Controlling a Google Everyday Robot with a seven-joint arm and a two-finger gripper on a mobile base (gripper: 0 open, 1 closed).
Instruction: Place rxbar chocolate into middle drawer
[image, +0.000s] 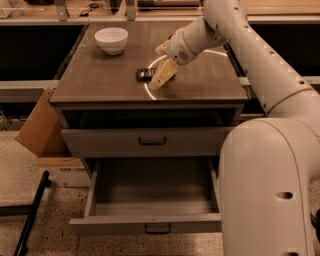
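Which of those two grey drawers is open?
The lower one, the middle drawer: it is pulled out, its inside showing. The upper drawer is pushed in. The gripper is over the cabinet top, at the rxbar chocolate.

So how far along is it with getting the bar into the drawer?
Done: the drawer is open and looks empty. In hand: the gripper is down at the bar, which lies on the cabinet top, not yet lifted. Left: grasp the bar, carry it down and release it in the drawer.
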